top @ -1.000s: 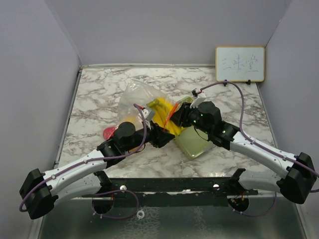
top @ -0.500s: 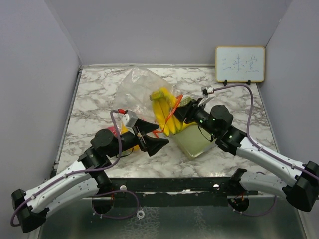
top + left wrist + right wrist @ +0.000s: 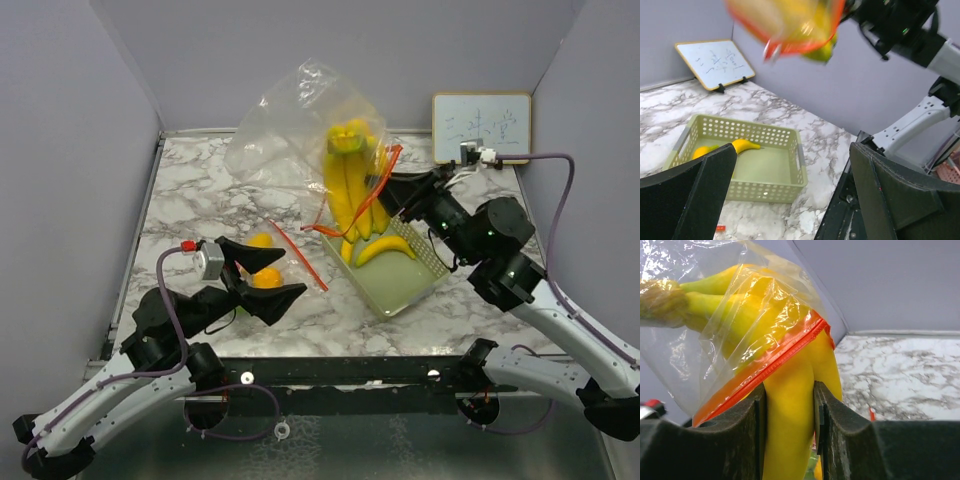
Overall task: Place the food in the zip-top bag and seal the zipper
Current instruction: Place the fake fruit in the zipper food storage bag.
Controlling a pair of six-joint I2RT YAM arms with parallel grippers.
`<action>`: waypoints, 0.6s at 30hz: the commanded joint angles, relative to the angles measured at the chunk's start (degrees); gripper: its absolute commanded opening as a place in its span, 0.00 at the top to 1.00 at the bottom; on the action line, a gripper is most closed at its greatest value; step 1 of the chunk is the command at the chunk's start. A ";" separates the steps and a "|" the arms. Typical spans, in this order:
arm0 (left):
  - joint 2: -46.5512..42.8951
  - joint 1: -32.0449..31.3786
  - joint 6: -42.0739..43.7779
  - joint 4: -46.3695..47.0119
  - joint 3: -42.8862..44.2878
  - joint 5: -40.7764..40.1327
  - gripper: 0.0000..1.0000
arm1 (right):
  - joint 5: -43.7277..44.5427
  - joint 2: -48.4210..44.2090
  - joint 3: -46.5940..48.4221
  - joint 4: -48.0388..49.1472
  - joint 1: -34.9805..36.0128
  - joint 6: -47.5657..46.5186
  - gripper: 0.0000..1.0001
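My right gripper [image 3: 383,197] [image 3: 790,410] is shut on a yellow banana [image 3: 790,430] of a bunch [image 3: 350,190], held up above the table. The clear zip-top bag [image 3: 295,125] [image 3: 675,340] hangs over the upper part of the bunch. Its red-orange zipper [image 3: 775,360] [image 3: 388,168] crosses the bananas, whose lower ends stick out of the mouth. My left gripper [image 3: 292,275] [image 3: 792,190] is open and holds nothing, raised at the near left. Two orange pieces [image 3: 266,278] lie on the marble under it. Another banana [image 3: 385,250] [image 3: 742,145] lies in the tray.
The pale green perforated tray [image 3: 415,290] [image 3: 765,187] sits right of centre, below the lifted bag. A thin red strip [image 3: 298,257] lies on the marble beside the orange pieces. A small whiteboard [image 3: 481,128] leans on the back wall at the right.
My left gripper opened, let go and drew back to the near left. My right arm raised the banana bunch and bag up off the table.
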 commanded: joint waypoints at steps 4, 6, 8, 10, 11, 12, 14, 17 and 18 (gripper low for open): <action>-2.05 -0.13 8.92 9.82 -8.24 -9.06 0.01 | -1.51 -1.22 9.44 -7.35 0.34 6.74 0.98; -0.06 -0.13 12.64 17.36 -11.45 -13.47 0.01 | -2.93 -1.20 10.40 -8.41 0.34 8.71 0.98; 3.51 -0.13 17.81 26.34 -14.17 -16.21 0.01 | -3.86 -1.18 10.67 -9.42 0.34 10.86 0.98; 8.14 -0.13 23.39 36.42 -16.08 -18.27 0.01 | -4.30 -1.44 10.69 -10.39 0.34 13.01 0.98; 10.83 -0.13 26.22 41.97 -16.95 -19.14 0.01 | -4.62 -1.51 10.60 -10.68 0.34 14.13 0.98; 13.75 -0.13 28.55 47.14 -17.39 -20.31 0.01 | -4.86 -1.63 10.50 -10.99 0.34 15.85 0.98; 19.81 -0.12 32.74 56.21 -16.98 -22.65 0.03 | -5.73 -1.82 10.19 -11.21 0.30 17.93 0.98; 29.00 -0.14 39.30 68.76 -15.13 -22.18 0.09 | -7.85 -1.64 9.90 -11.20 0.34 20.33 0.98; 31.50 -0.13 40.61 71.41 -13.83 -21.70 0.10 | -8.67 -1.48 9.71 -11.07 0.34 20.99 0.98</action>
